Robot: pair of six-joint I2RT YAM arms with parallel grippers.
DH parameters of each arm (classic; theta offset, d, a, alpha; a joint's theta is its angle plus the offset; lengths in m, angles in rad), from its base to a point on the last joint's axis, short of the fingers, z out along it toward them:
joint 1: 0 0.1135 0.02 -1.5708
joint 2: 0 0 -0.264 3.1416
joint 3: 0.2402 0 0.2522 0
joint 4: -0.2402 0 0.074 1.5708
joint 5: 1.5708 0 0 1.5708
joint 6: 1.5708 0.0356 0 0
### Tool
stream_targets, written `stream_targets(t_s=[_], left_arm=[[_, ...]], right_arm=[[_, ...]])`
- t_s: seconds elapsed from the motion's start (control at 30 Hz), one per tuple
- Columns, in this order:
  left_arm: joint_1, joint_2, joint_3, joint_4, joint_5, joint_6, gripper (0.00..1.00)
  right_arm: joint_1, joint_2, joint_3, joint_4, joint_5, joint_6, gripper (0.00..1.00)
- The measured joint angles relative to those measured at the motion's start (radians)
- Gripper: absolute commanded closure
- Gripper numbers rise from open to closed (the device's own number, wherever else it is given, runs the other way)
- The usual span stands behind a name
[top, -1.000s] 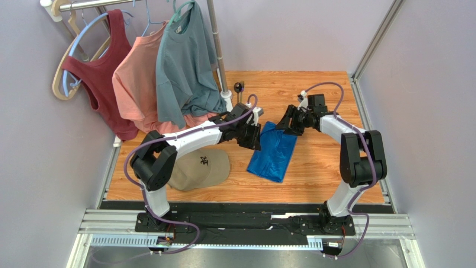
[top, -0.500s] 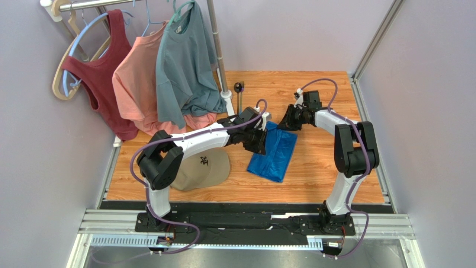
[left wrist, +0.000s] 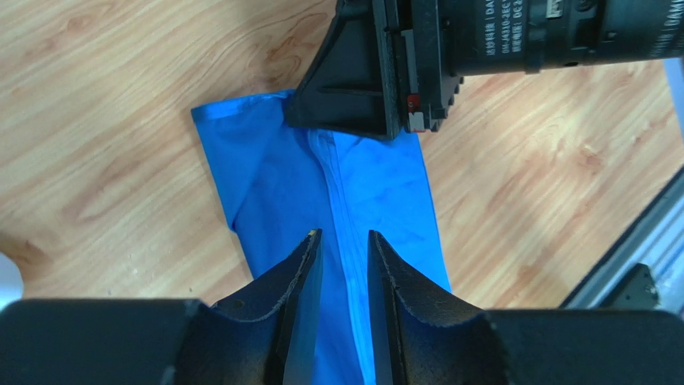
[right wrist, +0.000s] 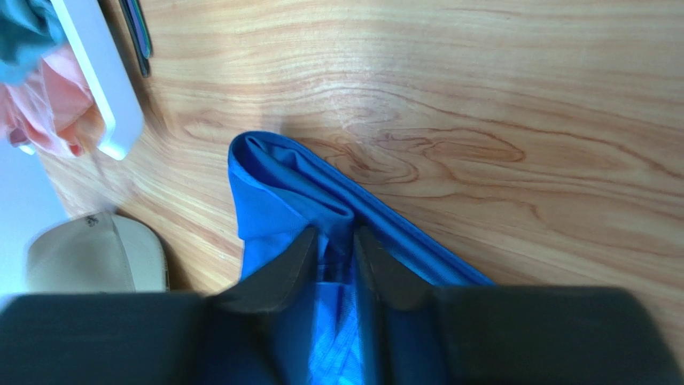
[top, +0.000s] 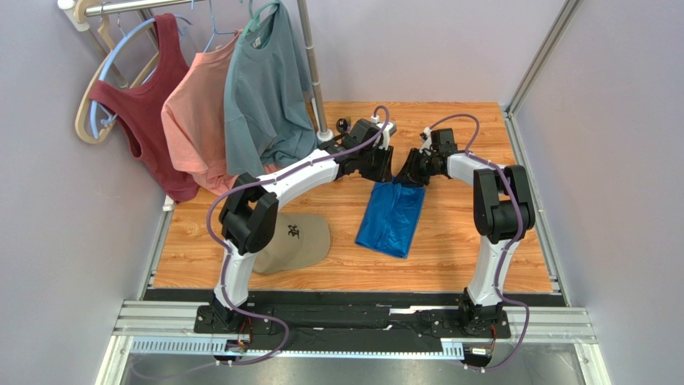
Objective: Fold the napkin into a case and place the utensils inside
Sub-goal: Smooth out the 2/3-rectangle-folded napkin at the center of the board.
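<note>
A tan cap (top: 293, 239) lies at the left of the wooden table (top: 462, 241). The utensils (right wrist: 138, 36) lie at the far edge, just beside the white foot of the clothes rack (right wrist: 92, 76), apart from the cloth. The left gripper (left wrist: 344, 237) hangs over the napkin (top: 393, 220), jaws a narrow gap apart; I cannot tell whether it touches the cloth. The napkin lies mid-table, folded into a long blue strip. The right gripper (right wrist: 335, 233) is at the strip's far end, jaws slightly open around a raised fold.
</note>
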Motion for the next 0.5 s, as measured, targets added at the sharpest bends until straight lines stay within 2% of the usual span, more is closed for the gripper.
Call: stream_targets(t_s=[0.03,0.17,0.33,0.4,0.43,0.5], left_arm=[[-0.001,0.017,0.016,-0.003,-0.002,0.011,0.64],[-0.01,0.068,0.051,-0.005,-0.022,0.046,0.6],[-0.04,0.119,0.09,-0.036,-0.112,0.071,0.64],[-0.054,0.146,0.126,-0.047,-0.145,0.071,0.68],[-0.058,0.158,0.139,-0.05,-0.155,0.071,0.69],[-0.066,0.18,0.166,-0.054,-0.171,0.071,0.69]], right_arm=[[0.0,0.0,0.006,-0.008,0.001,0.002,0.54],[-0.006,-0.022,0.019,-0.059,0.024,0.015,0.46],[-0.014,-0.16,-0.019,-0.146,0.071,0.023,0.49],[-0.016,-0.246,-0.074,-0.164,0.085,0.031,0.66],[-0.017,-0.295,-0.11,-0.171,0.092,0.039,0.79],[-0.019,-0.373,-0.182,-0.166,0.09,0.052,0.91]])
